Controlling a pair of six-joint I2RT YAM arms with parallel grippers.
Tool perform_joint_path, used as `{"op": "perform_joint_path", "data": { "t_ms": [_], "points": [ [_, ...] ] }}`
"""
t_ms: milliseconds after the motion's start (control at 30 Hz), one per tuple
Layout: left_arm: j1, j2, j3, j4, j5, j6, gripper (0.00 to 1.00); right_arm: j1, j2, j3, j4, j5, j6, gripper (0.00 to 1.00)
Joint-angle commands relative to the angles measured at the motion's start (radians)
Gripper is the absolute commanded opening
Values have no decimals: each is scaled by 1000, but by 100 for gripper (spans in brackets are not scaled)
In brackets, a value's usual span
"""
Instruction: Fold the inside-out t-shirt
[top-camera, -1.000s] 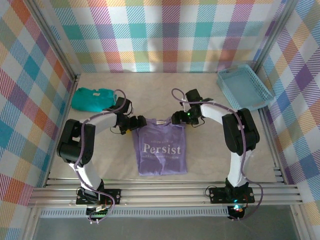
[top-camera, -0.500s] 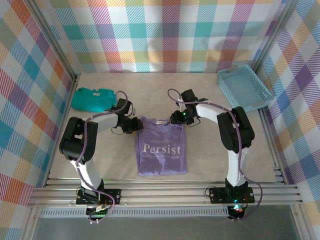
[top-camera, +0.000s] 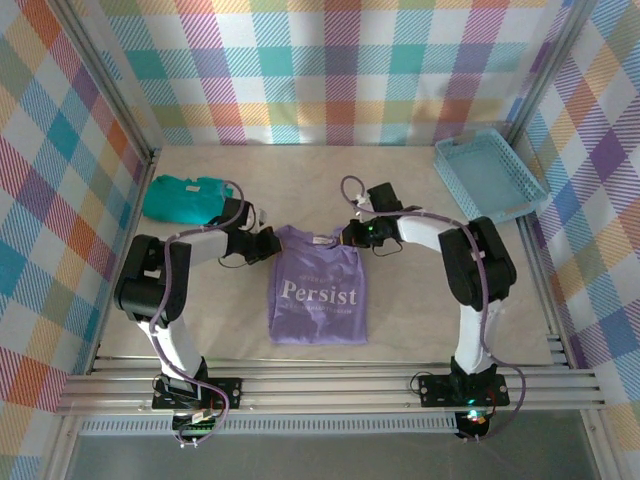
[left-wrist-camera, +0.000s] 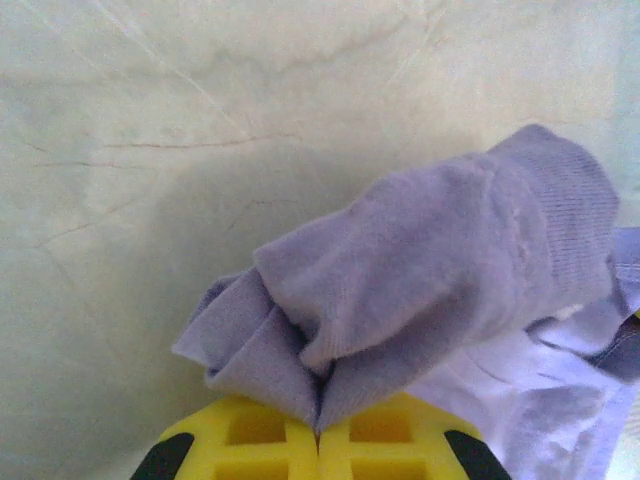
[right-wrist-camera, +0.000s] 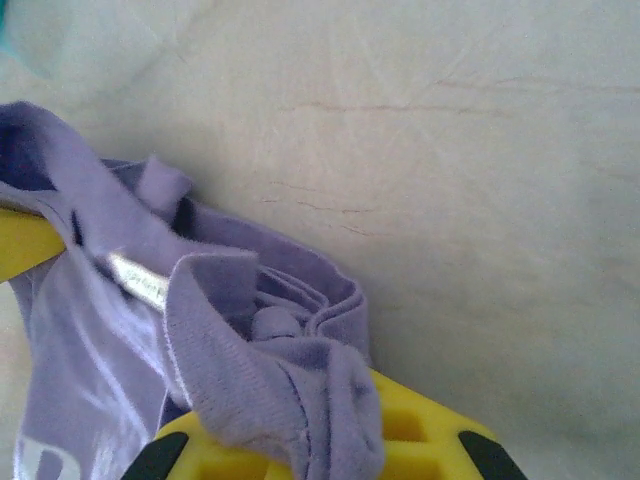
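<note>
**Lavender-purple soft-fabric t-shirt (top-camera: 318, 295) pinched at both shoulders for a fold**

The shirt is laid flat mid-worktop (top-camera: 420, 300), hem nearest the arm bases, lettering upward. Each far corner is bunched in a claw closed tight on it, left claw (top-camera: 268, 243) and right claw (top-camera: 347, 237), presumably for drawing the shirt away from the arm bases. Bare room is seen beyond. A teal-green folded garment (top-camera: 183, 196) and a light-blue plastic basket (top-camera: 487, 175) are set well apart.

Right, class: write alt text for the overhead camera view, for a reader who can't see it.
A lavender t-shirt printed "Persist" lies on a beige table, with the left gripper and right gripper each shut on a shoulder corner. A teal garment lies at far left, a blue tray at far right.
</note>
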Motion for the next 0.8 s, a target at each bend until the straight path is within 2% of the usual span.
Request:
{"op": "perform_joint_path", "data": {
  "t_ms": [0,167,533,667,767],
  "points": [
    [14,-79,-25,148,76,-48,0,-20,-118,-45,119,-16,-5,0],
    [18,-86,45,181,63,-50,0,-41,-165,-24,149,23,-23,0],
    [44,-36,633,-48,49,13,0,-129,-211,433,-5,40,-143,0],
    [35,-64,619,-48,75,16,0,-129,-257,417,-5,10,-162,0],
    [25,-124,452,12,78,21,0,-129,-304,289,37,-42,-135,0]
  ]
}}
